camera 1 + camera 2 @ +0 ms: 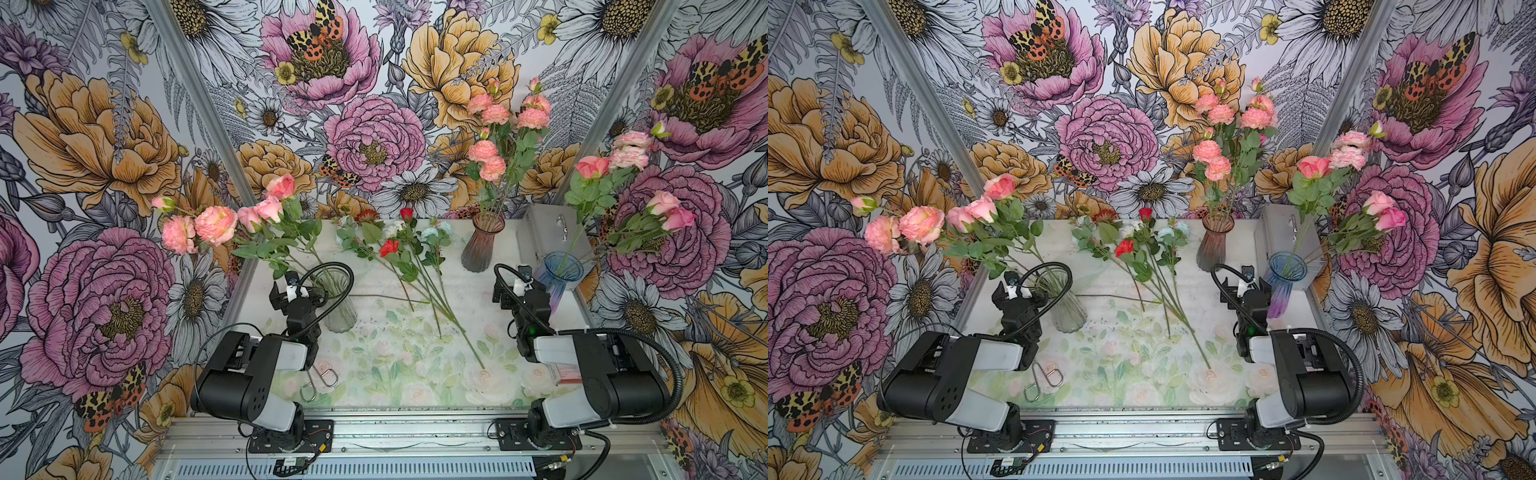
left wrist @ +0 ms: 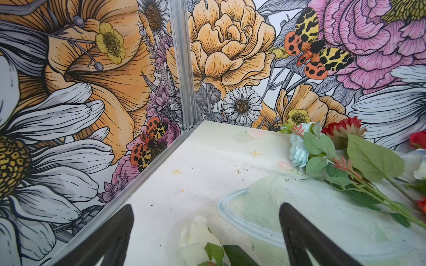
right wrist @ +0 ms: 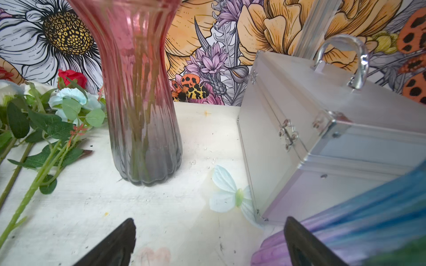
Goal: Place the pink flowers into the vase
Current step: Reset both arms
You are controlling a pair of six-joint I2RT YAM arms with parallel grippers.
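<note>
- Pink flowers (image 1: 216,224): one bunch stands in the clear vase (image 1: 338,307) near the table's left edge, heads leaning out past that edge.
- A second bunch, ruffled salmon heads (image 1: 494,114), stands upright in the pink-grey vase (image 1: 482,245) at the far edge, right of centre.
- A third bunch (image 1: 627,156) sits in the blue vase (image 1: 561,274) near the right edge, just in front of the metal case (image 1: 552,237) in the far right corner.
- Loose stems lie fanned across the middle of the table (image 1: 478,299): red roses (image 1: 389,248), white and pale blue blooms. I see no pink head among them, though the pile overlaps and may hide one.
- Left gripper (image 2: 205,207): jaws spread wide, nothing between them. It hovers low beside the clear vase, facing the far left corner.
- Right gripper (image 3: 209,220): jaws spread wide, empty. It hovers beside the blue vase, facing the pink-grey vase.
- Judgement on step: placing looks finished, with every visible pink stem in a vase and both arms reached out over the table, grippers empty.
- Next move, if any: check the loose pile for a hidden pink stem. Picking one would call for a pinch low on its stem, clear of the red and blue neighbours.
</note>
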